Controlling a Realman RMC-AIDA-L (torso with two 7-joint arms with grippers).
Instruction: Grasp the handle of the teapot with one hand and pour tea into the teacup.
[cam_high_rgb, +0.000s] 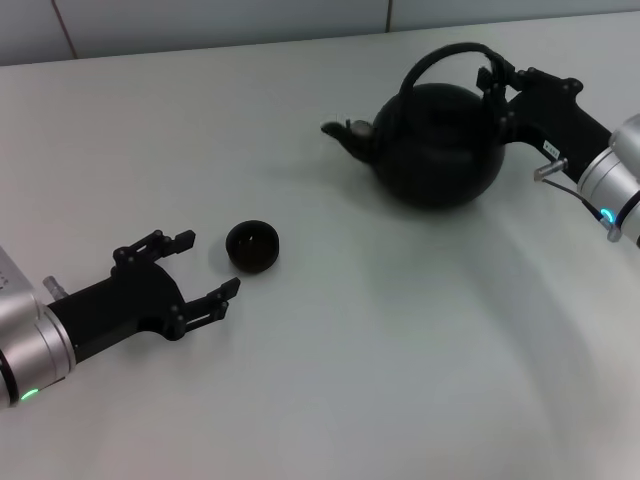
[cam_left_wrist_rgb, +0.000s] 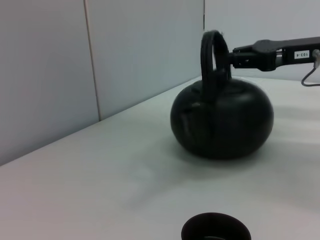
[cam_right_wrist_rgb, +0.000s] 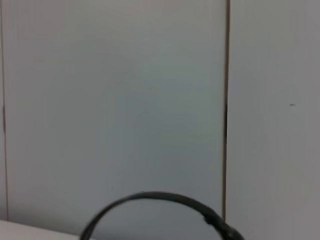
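Note:
The black teapot (cam_high_rgb: 435, 145) stands upright on the white table at the back right, its spout (cam_high_rgb: 345, 130) pointing left. My right gripper (cam_high_rgb: 493, 92) is at the right side of the arched handle (cam_high_rgb: 440, 50), with its fingers closed around the thicker sleeve. The left wrist view shows the teapot (cam_left_wrist_rgb: 222, 120), the handle (cam_left_wrist_rgb: 210, 55) and the right gripper (cam_left_wrist_rgb: 234, 56) meeting it. The right wrist view shows only the handle's arc (cam_right_wrist_rgb: 160, 197). The small black teacup (cam_high_rgb: 252, 246) sits at the front left and also shows in the left wrist view (cam_left_wrist_rgb: 215, 229). My left gripper (cam_high_rgb: 205, 266) is open just left of the teacup, not touching it.
The white table (cam_high_rgb: 380, 360) stretches out in front of the teapot and the teacup. A pale panelled wall (cam_left_wrist_rgb: 50, 70) runs along the table's far edge, close behind the teapot.

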